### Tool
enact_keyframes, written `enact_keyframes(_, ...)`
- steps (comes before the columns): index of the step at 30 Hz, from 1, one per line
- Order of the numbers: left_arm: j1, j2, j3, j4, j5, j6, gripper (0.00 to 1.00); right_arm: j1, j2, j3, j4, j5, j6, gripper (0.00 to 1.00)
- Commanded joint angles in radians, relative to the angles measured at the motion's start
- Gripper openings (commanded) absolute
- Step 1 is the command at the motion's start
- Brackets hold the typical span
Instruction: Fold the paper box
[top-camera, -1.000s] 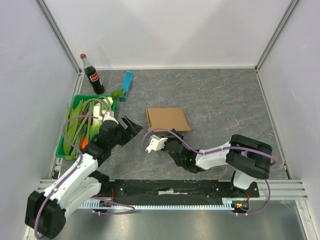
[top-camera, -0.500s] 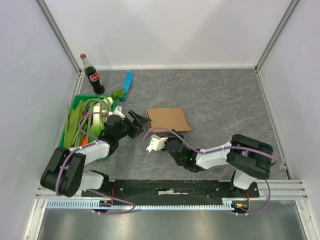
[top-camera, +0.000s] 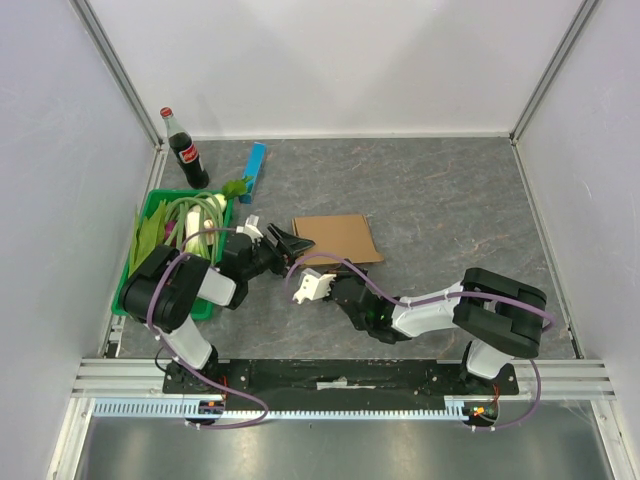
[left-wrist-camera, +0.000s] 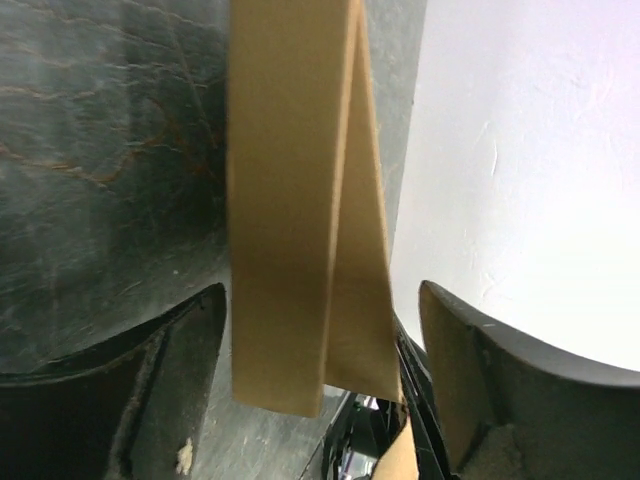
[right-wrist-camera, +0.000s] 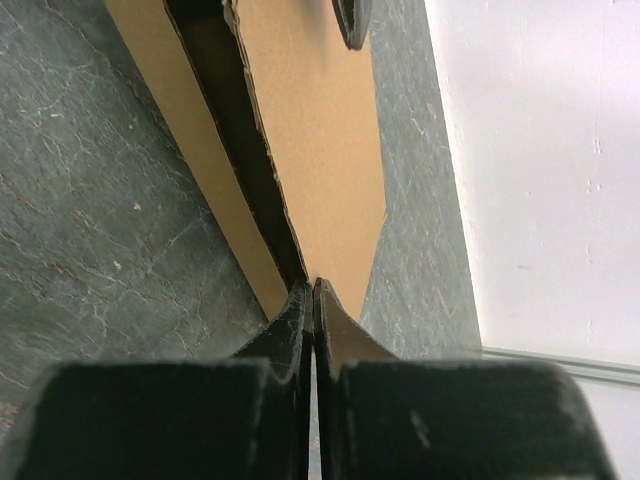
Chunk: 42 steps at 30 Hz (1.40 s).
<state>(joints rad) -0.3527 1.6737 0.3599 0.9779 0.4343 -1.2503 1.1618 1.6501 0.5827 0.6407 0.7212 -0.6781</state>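
Grey stone-patterned bench (top-camera: 450, 200), walled in white. Left of the paper box (top-camera: 338, 238), a green tray (top-camera: 123, 300) holds leafy green stalks (top-camera: 165, 240); beyond that, a cola bottle (top-camera: 185, 152) and a blue bar (top-camera: 255, 168). The box lies mid-bench, layers gaping slightly. The left tool (top-camera: 289, 242) is spread astride its left edge, and the right tool (right-wrist-camera: 312, 300) is pressed together at its near edge.

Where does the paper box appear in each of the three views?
Top external: the paper box lies flat near the middle of the table.
Left wrist: the paper box is at upper centre, seen edge-on, between the open left fingers.
Right wrist: the paper box is at upper centre, narrowing towards the shut right fingers.
Shared landmark: the grey marbled table.
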Motion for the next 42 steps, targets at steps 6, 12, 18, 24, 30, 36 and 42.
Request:
enact_keyframes(6,-0.017,0.02,0.005,0.142,0.072,-0.08,0.5,-0.004,-0.036,0.049,-0.041,-0.043,0.075,0.05)
enact_keyframes(12,-0.015,-0.087,0.007,-0.013,0.072,-0.049,0.35,0.002,-0.07,0.092,-0.168,-0.08,0.169,0.21)
enact_keyframes(18,-0.012,-0.228,0.022,-0.247,0.08,-0.037,0.27,0.013,-0.222,0.15,-0.433,-0.143,0.381,0.63)
enact_keyframes(24,0.0,-0.318,0.073,-0.5,0.165,-0.084,0.27,-0.031,-0.409,0.301,-0.784,-0.321,0.534,0.98)
enact_keyframes(30,0.006,-0.446,0.14,-0.812,0.207,-0.138,0.27,-0.047,-0.441,0.368,-0.957,-0.48,0.479,0.98)
enact_keyframes(36,0.011,-0.532,0.117,-0.889,0.282,-0.279,0.28,-0.04,-0.447,0.361,-0.944,-0.605,0.459,0.98)
enact_keyframes(42,0.014,-0.597,0.036,-0.886,0.33,-0.424,0.28,0.053,-0.408,0.361,-0.908,-0.418,0.44,0.97)
